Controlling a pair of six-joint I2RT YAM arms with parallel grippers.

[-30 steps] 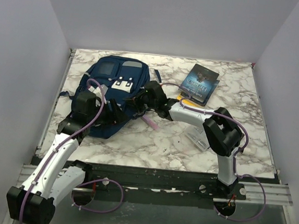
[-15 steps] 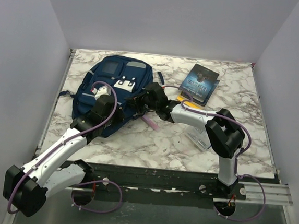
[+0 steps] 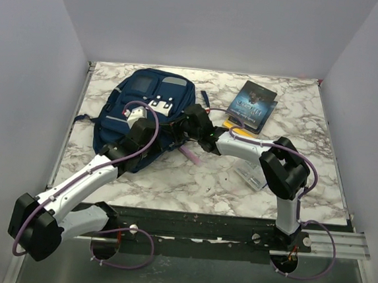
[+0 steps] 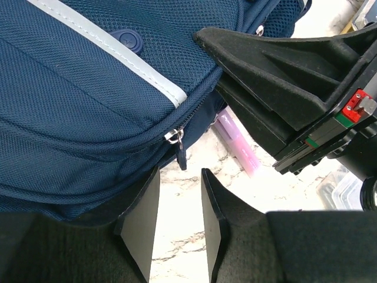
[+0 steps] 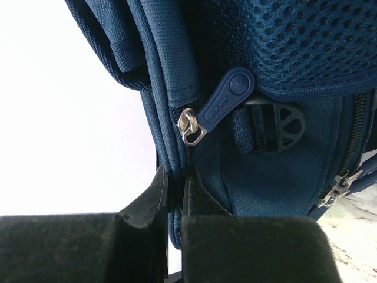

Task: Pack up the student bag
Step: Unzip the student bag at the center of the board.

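Note:
The student bag (image 3: 139, 104) is a navy backpack lying flat at the back left of the marble table. In the left wrist view its grey trim stripe (image 4: 112, 50) and a small zipper pull (image 4: 180, 152) show at its lower edge. My left gripper (image 4: 180, 172) is open just below that pull, with only bare marble between its fingers. My right gripper (image 5: 175, 180) is shut on a fold of the bag's fabric (image 5: 177, 147) beside a zip. A blue rubber zipper tab (image 5: 227, 97) hangs just above the fingertips. In the top view the right gripper (image 3: 189, 122) sits at the bag's right edge.
A dark-covered book (image 3: 252, 105) lies at the back right, over something yellow (image 3: 232, 124). A pink pen (image 3: 191, 156) lies beside the bag, also visible as the pink pen (image 4: 238, 147) under the right gripper. A clear plastic case (image 3: 252, 177) sits by the right arm. A dark strap (image 3: 201, 97) lies near the bag's top.
My left arm has turned and come down a little at the bag's near edge, near the right gripper. Its jaws narrowed. The right gripper kept its hold.

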